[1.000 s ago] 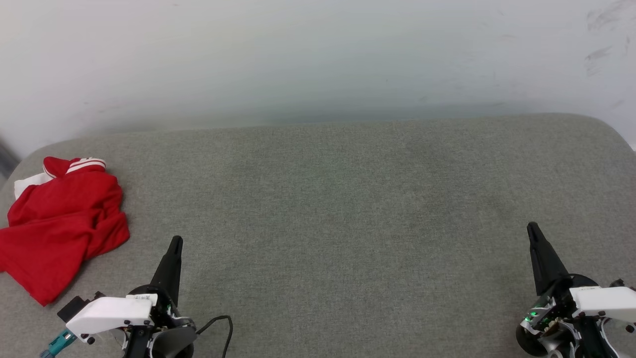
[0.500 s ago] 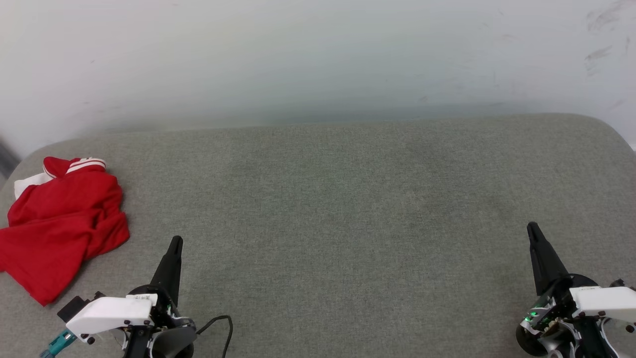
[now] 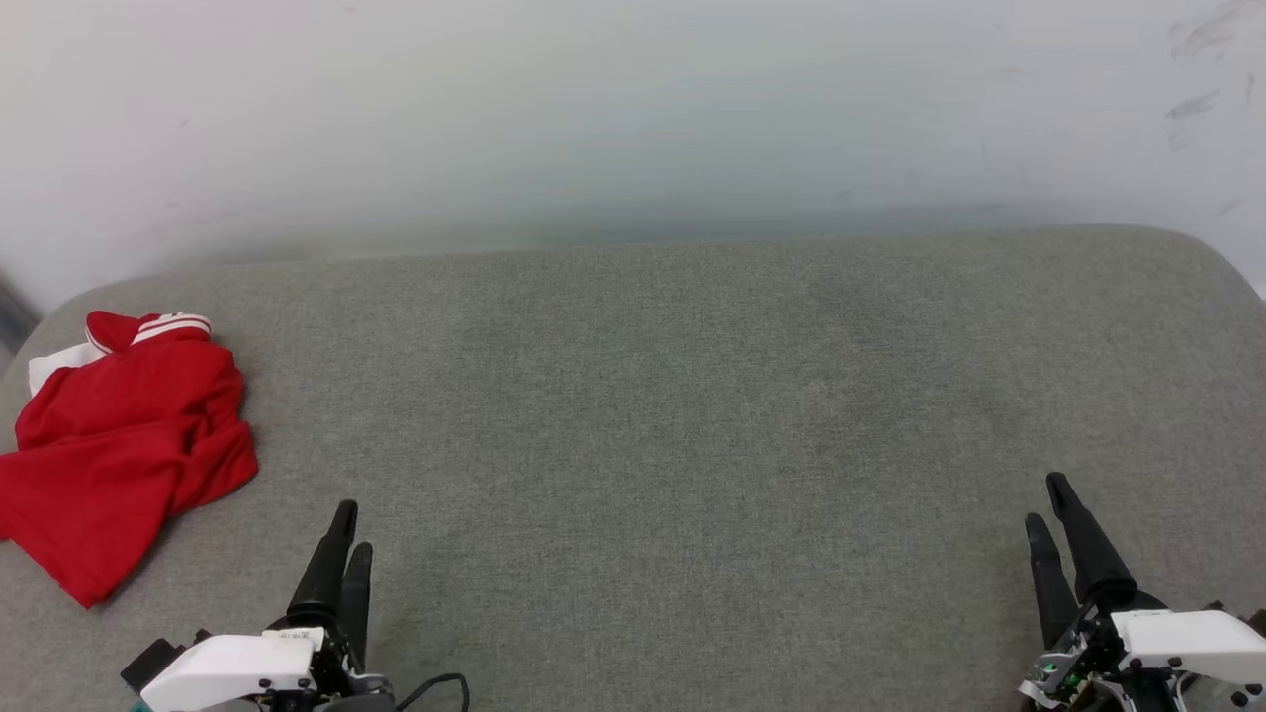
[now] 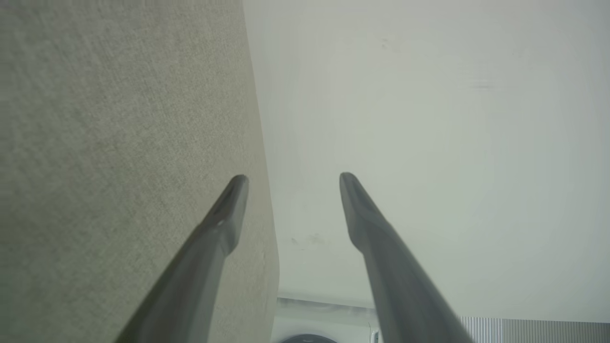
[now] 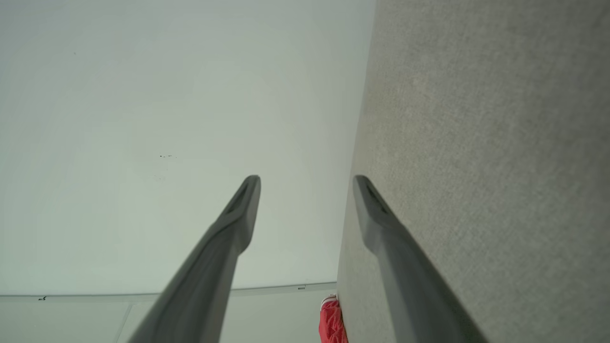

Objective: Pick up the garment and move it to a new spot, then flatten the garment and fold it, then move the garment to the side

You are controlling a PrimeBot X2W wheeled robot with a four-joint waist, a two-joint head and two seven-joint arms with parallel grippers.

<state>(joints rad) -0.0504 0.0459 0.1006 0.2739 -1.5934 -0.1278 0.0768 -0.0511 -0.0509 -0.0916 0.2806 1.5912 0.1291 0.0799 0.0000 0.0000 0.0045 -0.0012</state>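
Head view, item one: the garment, red with white striped trim, lies crumpled at the far left of the grey cushion. Item two: my left gripper, fingers parted, empty, near the garment but not touching. Item three: my right gripper, I note likewise parted and empty, well apart at the right.

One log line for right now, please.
garment: crumpled, far left, untouched | left pincer: open, empty | right pincer: open, empty
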